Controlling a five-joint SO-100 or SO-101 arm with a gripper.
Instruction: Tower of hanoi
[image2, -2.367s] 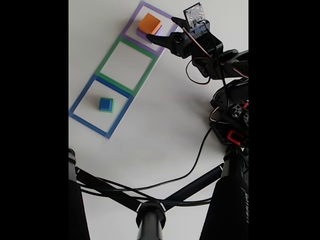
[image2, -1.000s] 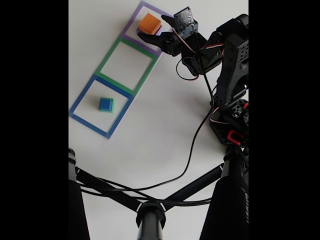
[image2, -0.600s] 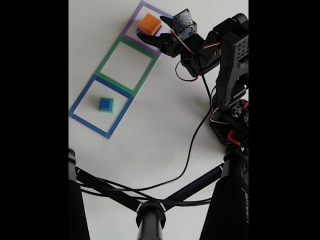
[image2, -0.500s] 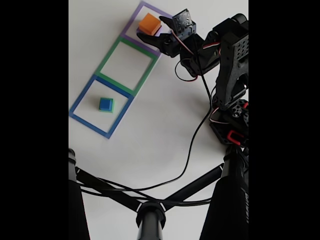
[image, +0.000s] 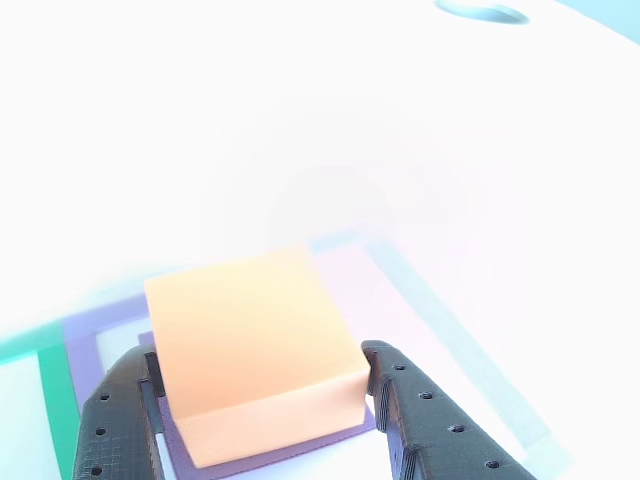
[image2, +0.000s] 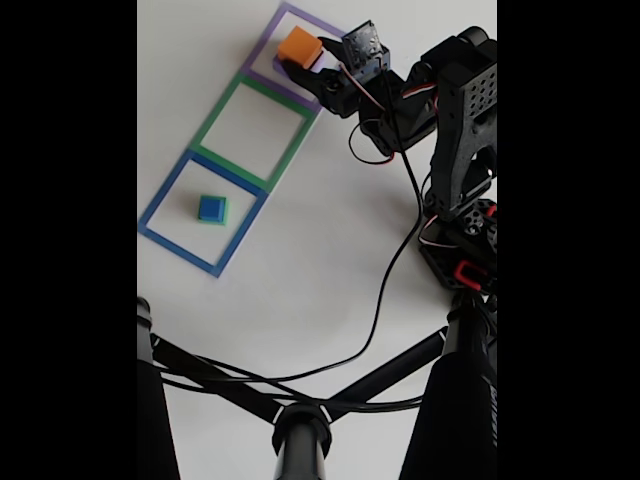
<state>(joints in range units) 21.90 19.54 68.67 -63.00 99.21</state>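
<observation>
Two fingers now sit on either side of the orange cube, where a moment ago the gripper was spread and just short of it. Looks closed onto the cube's sides, so the grab seems on. The cube sits on a purple cube inside the purple square; the blue cube is well apart.

In the fixed view, the gripper was seen closed in around the orange cube inside the purple square outline, while the blue cube was left on a green cube within the blue square outline.
</observation>
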